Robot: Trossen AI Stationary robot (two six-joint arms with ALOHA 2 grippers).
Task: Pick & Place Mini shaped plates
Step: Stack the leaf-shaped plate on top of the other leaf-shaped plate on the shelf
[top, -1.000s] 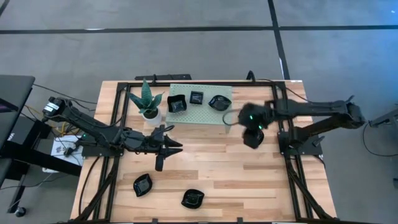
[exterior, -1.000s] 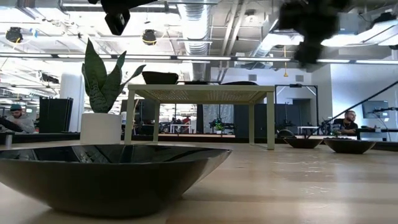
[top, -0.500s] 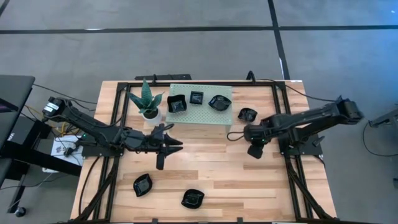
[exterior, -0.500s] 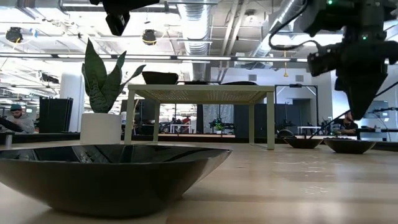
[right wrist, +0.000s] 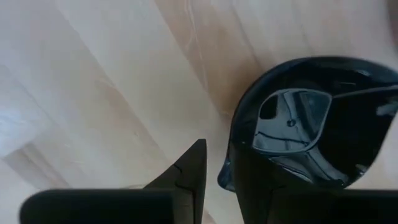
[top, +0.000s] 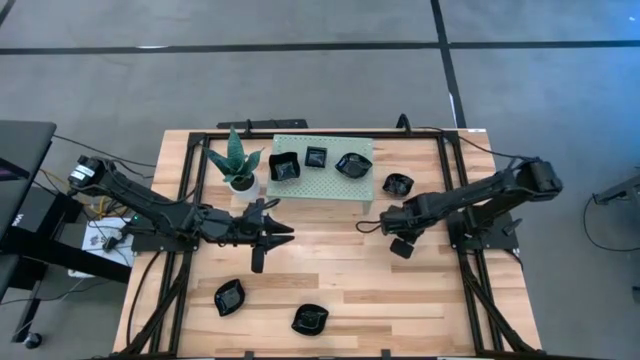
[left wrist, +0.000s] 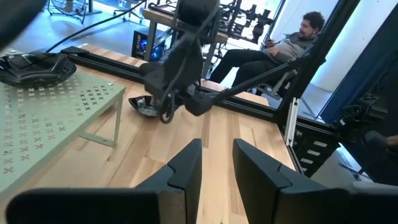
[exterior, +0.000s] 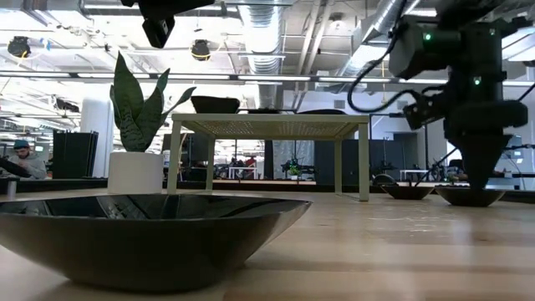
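Three on the stand: I count three mini shaped plates (top: 316, 160) on the pale green perforated stand (top: 322, 186) at the table's far side.
Fourth plate: one dish (top: 398, 184) lies on the wood just right of the stand.
Near edge: two more dishes (top: 229, 297) (top: 310, 319) sit on the table (top: 340, 270) towards the front.
Right gripper: my right gripper (top: 401, 243) is down over the table right of centre; in its wrist view the parted fingers are just above the rim of a black plate (right wrist: 323, 118), not pinching it.
Left gripper: my left gripper (top: 268, 237) hovers left of centre, fingers (left wrist: 186, 168) narrowly parted, holding nothing.
Plant: a potted plant (top: 236, 165) stands left of the stand.
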